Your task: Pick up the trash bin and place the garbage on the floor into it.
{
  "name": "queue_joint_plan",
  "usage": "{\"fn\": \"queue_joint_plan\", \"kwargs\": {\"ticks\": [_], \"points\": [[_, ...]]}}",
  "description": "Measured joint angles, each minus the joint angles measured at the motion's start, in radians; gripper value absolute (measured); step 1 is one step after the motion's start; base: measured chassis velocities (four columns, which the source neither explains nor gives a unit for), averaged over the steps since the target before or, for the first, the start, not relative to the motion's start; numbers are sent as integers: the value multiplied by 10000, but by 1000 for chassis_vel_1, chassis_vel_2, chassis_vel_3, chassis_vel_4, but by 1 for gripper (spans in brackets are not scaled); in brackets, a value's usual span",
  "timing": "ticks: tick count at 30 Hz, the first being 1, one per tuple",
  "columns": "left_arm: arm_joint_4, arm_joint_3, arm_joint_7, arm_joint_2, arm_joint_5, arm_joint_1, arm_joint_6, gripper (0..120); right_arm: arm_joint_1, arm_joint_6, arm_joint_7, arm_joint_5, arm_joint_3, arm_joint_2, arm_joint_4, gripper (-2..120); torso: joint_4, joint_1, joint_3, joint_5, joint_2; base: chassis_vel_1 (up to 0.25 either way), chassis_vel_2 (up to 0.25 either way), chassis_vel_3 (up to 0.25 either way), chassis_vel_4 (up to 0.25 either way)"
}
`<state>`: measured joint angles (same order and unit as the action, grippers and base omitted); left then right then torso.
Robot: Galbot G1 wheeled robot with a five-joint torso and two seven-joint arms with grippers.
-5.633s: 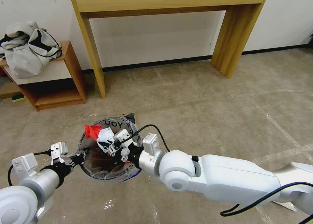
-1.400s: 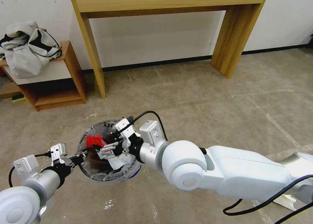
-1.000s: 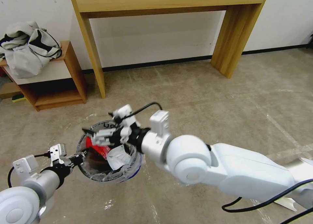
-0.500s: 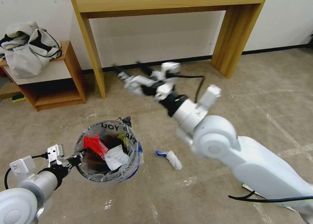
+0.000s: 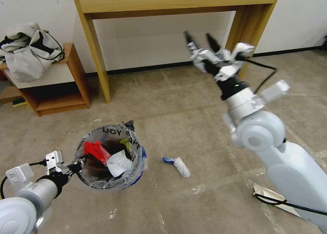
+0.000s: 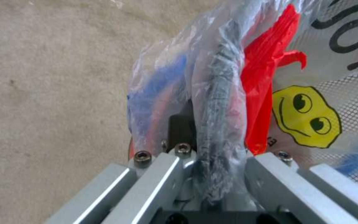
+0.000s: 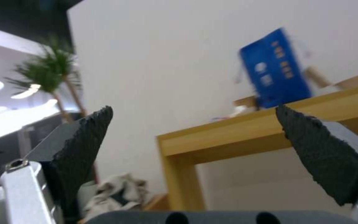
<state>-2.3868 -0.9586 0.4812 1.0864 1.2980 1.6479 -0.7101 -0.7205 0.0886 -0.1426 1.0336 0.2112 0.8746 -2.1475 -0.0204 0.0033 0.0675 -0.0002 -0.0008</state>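
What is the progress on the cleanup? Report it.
Done: a red wrapper and white tissue lie in the trash bin. In hand: the left gripper clamps the bin's rim; the right gripper is raised, open, empty. Left: a small bottle and a paper scrap on the floor.

Red wrapper; yellow-marked clear bag

We see the trash bin upright, its clear lettered liner holding a red wrapper and white tissue; a crumpled plastic bottle lies on the floor beside it.
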Motion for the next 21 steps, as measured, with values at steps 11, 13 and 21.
{"fn": "queue_joint_plan", "kwargs": {"ticks": [11, 13, 21], "points": [[88, -553, 44, 118, -40, 159, 72, 1, -1604, -531, -486, -650, 722, -291, 166, 100, 1, 0, 0, 1, 0, 0, 0, 0, 0], [84, -592, 48, 132, -58, 217, 74, 1, -1727, -784, -636, -740, 742, -360, 144, 100, 0, 0, 0, 1, 0, 0, 0, 0, 0], [-128, -807, 41, 277, -130, 534, 80, 1, -1926, -4428, -2364, -359, -44, -1255, -356, 100, -1, 0, 0, 0, 0, 0, 0, 0, 0]]}}
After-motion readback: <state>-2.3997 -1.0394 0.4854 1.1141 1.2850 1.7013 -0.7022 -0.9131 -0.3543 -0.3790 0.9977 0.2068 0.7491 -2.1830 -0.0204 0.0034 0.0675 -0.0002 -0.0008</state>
